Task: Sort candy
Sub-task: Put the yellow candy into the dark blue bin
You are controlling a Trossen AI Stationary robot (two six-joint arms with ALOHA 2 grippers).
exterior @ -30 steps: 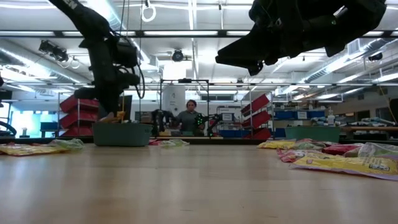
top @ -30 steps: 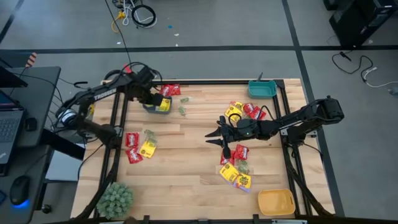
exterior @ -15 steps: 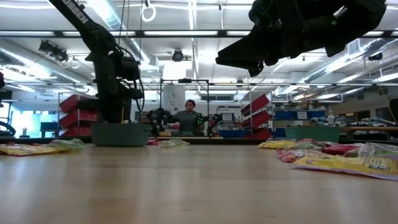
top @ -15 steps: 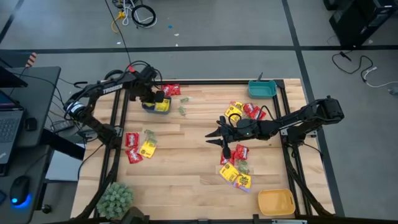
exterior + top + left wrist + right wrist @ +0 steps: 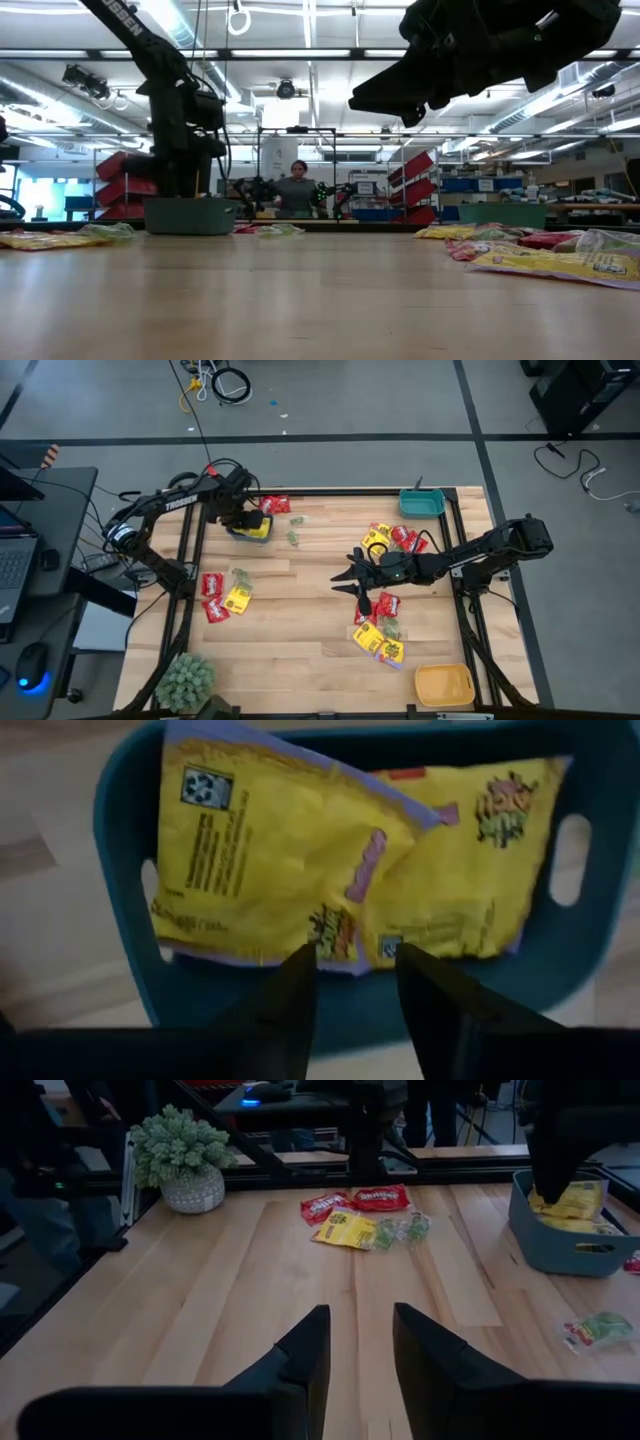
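2 yellow candy packets (image 5: 300,870) lie in a teal bin (image 5: 120,810) below the parted left gripper (image 5: 357,955).

Two yellow packets (image 5: 270,850) lie just under the left gripper (image 5: 355,958). There are three bins (image 5: 421,504) and one plant (image 5: 184,680).

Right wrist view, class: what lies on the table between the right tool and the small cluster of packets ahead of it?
Nothing: bare wood separates the right tool from the red, yellow and green packets, as the right wrist view shows.
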